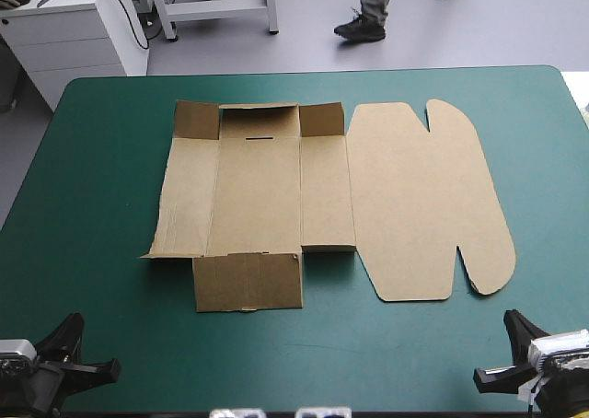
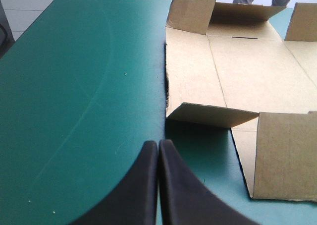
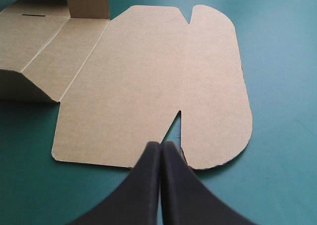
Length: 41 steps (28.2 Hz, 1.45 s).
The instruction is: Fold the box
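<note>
One box (image 1: 258,197) lying mostly flat on bench (image 1: 101,179), far wall rising; left hand (image 2: 158,146), right hand (image 3: 161,147) sitting closed, empty.

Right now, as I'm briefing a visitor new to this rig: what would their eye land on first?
The brown box, a cut sheet lying mostly flat in the middle of the teal-green cover, with its far flaps raised and its round-eared lid flat toward the right edge. Next, the left pincer and right pincer, both shut, at the table's near corners, apart from the box.
</note>
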{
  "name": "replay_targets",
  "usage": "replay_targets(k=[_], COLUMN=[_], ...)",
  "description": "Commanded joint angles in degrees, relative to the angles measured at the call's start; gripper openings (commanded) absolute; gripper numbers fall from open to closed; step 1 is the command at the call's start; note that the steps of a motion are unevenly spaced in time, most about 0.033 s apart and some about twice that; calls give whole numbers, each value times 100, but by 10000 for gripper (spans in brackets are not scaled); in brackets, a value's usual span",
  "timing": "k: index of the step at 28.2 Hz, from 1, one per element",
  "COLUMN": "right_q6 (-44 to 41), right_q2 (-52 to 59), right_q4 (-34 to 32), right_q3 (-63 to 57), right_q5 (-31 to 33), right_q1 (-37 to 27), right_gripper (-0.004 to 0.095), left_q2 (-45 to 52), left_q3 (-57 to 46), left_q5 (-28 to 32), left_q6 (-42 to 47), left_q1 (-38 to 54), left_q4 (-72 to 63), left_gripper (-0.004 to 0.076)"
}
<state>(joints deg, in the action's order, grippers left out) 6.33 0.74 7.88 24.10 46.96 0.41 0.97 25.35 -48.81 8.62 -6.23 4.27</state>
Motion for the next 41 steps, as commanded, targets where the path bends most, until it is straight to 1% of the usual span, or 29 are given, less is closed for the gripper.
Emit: replay_targets(k=[1, 11, 16, 19, 24, 27, 29, 36, 38, 41], right_q6=[21, 21, 21, 21, 21, 21, 21, 21, 21, 21], right_q2=[129, 129, 129, 129, 129, 129, 129, 129, 129, 129], right_q4=[28, 28, 28, 28, 28, 28, 28, 28, 28, 28], right_q3=[132, 132, 132, 122, 122, 122, 122, 122, 122, 122], right_q5=[-444, -444, -444, -444, -444, -444, -444, -444, -444, -444], right_q1=[-30, -30, -30, -30, -30, -30, -30, -30, -30, -30], right_gripper=[-20, -20, -20, -20, -20, -20, -20, -20, -20, -19], left_q2=[47, 22, -477, -1057, -2367, -3133, -3645, -5139, -5524, -6010], left_q3=[131, 159, 567, 990, 1792, 2186, 2373, 2674, 2759, 2968], left_q5=[422, 400, 379, 379, 463, 649, 804, 915, 979, 1068], left_q6=[37, 40, 40, 40, 1, -172, -172, -172, -371, -908], left_q1=[13, 13, 13, 13, 13, 13, 13, 13, 13, 44], left_q4=[-25, -46, -120, -55, 82, 99, 144, 101, -113, -679], left_gripper=[-8, -8, -8, -8, -8, -8, -8, -7, 3, 17])
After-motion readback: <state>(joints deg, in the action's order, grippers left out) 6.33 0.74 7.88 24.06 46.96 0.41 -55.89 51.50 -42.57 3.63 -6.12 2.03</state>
